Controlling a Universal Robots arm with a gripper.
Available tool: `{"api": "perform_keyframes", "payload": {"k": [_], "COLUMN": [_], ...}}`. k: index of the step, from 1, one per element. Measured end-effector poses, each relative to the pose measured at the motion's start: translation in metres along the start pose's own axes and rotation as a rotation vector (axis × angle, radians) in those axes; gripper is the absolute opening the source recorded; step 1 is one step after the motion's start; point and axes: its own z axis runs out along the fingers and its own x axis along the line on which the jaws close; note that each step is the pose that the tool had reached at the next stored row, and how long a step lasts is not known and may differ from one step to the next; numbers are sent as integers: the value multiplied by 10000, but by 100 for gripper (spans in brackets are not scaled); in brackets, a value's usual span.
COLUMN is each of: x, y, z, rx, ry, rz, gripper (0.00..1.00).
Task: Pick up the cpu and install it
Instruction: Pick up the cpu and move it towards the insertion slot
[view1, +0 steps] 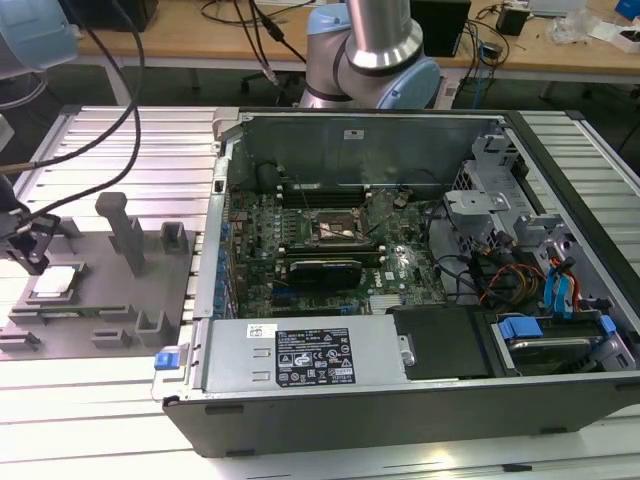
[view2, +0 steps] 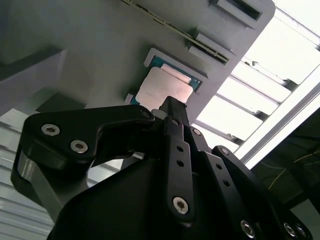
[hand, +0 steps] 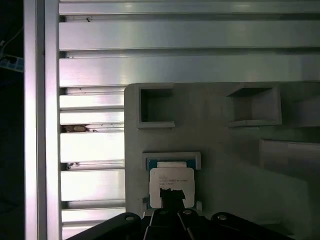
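The cpu (view1: 55, 283), a small square chip with a pale silver top, lies in its recess on the grey moulded tray (view1: 110, 300) at the exterior view's left. My gripper (view1: 30, 250) hangs just over it, shut, with nothing between its fingers. In both wrist views the black fingertips (view2: 172, 106) come together in front of one edge of the cpu (view2: 162, 89); in the first wrist view the gripper (hand: 172, 196) covers part of the cpu (hand: 171, 176). Whether they touch it I cannot tell. The dark metal-framed socket (view1: 335, 228) sits on the motherboard inside the open computer case.
The open computer case (view1: 420, 400) fills the middle and the exterior view's right, with a power supply (view1: 310, 355) in front and a drive cage (view1: 560, 330). Grey posts (view1: 125, 232) and blocks (view1: 172, 238) rise from the tray. Cables (view1: 110, 130) run to my arm.
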Motion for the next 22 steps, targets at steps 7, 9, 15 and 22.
{"api": "perform_keyframes", "payload": {"k": [7, 9, 15, 22], "x": [-12, -15, -27, -27], "y": [-3, -5, -6, -5], "z": [87, 125, 141, 141], "rx": [7, 8, 0, 0], "ry": [23, 31, 39, 40], "rz": [-231, -409, -602, -625], "gripper": [11, 11, 11, 36]}}
